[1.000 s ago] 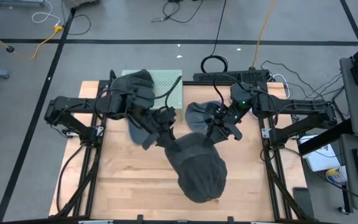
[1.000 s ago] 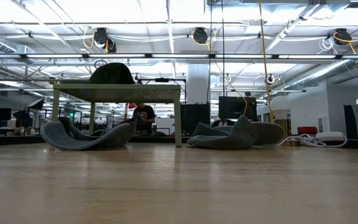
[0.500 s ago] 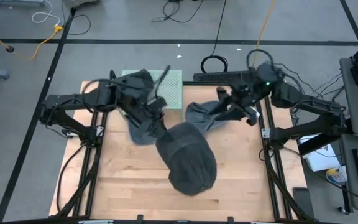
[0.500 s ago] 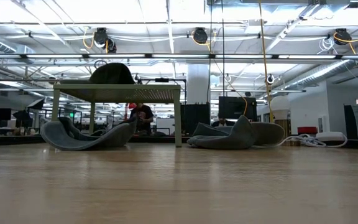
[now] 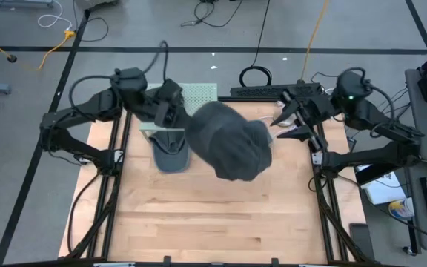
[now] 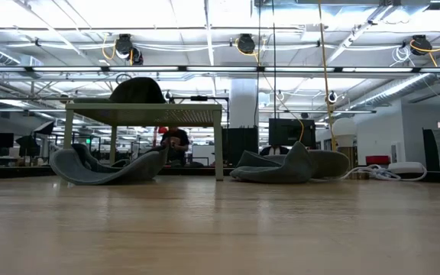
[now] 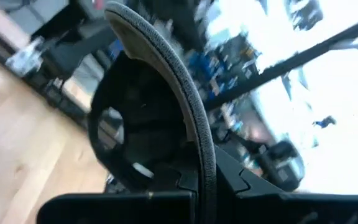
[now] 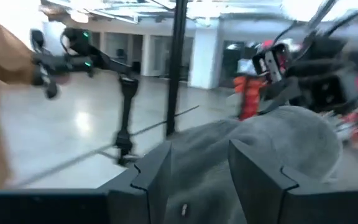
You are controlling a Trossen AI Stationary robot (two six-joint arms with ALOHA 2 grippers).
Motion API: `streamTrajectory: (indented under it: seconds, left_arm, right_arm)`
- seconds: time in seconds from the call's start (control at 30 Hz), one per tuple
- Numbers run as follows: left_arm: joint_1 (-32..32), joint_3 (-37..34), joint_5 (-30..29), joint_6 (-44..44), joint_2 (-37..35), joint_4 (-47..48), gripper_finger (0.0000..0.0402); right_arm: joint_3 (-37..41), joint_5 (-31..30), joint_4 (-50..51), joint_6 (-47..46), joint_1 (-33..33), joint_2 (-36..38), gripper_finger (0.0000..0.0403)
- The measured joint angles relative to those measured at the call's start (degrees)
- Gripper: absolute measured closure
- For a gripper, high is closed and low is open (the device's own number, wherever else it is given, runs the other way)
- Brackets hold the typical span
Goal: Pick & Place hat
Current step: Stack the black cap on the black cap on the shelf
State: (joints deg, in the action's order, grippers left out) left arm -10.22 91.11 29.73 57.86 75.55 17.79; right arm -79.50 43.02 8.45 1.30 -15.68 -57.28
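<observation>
A large dark grey hat (image 5: 228,152) hangs in the air over the far middle of the table, with my left gripper (image 5: 176,115) shut on it. My right gripper (image 5: 286,122) stands open just to the hat's right, and the hat's grey crown (image 8: 278,140) shows beyond its parted fingers. A second grey hat (image 6: 105,164) lies on the table with its brim curled up. A third (image 6: 289,164) lies to its right, mostly hidden under the held hat in the high view. Another dark hat (image 6: 136,90) sits on top of the green stand (image 6: 143,114). My left gripper pinches the hat's brim at its corded edge (image 7: 209,165) between its two fingers. The fingers come level from the table's left. The hat is lifted clear of the table, and its crown (image 7: 142,124) juts out beyond the fingers toward the table's right.
The green stand (image 5: 202,95) is at the far middle of the table, partly under my left arm. A power strip and cables (image 5: 273,90) lie beyond the far edge. The wooden tabletop (image 5: 213,215) is bare in its near half.
My right gripper has opened, let go of the hat, rolled and drawn back up toward the table's far right. My left gripper has risen and swung toward the far left. It has carried the hat from over the near middle to over the far middle.
</observation>
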Motion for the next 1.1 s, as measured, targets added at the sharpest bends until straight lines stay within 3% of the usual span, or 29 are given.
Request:
streamTrajectory:
  seconds: [0.23,0.43,0.77,1.1]
  left_arm:
    - [-2.95,0.03,-1.74,10.89,0.08,-1.63,0.039]
    - [-4.62,0.03,-2.29,15.81,0.06,-1.47,0.0394]
    - [-4.8,0.03,-4.57,17.72,0.06,1.04,0.0394]
    - [-5.93,0.0,-5.84,17.91,0.06,5.21,0.0394]
  right_arm:
    - [0.0,-9.35,0.22,18.01,0.0,2.86,0.0251]
    - [0.0,-11.39,2.36,31.89,0.02,4.43,0.0249]
    - [0.0,-12.98,17.76,34.54,0.02,3.77,0.0199]
    - [0.0,-11.42,20.19,32.56,1.62,2.72,0.0147]
